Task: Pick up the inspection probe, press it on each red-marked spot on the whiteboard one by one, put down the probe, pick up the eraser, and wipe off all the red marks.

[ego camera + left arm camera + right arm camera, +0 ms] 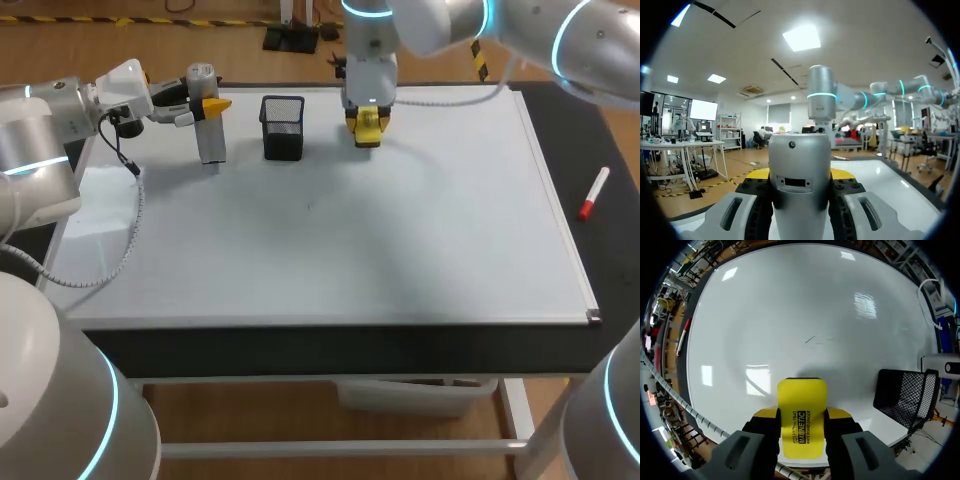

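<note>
One probe [800, 185]: upright, pinched by left gripper [205, 105], beside cup [283, 128].
Eraser [801, 402]: pinched by right gripper [367, 122], at board's [420, 250] far edge.
Marks [817, 340]: faint lines mid-board, maybe not red.

Silver inspection probe [800, 185] tight between the left tool's [800, 174] two fingers

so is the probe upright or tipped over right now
Upright: the probe stands vertical at the far left corner of the whiteboard, gripped by the left fingers.
</note>
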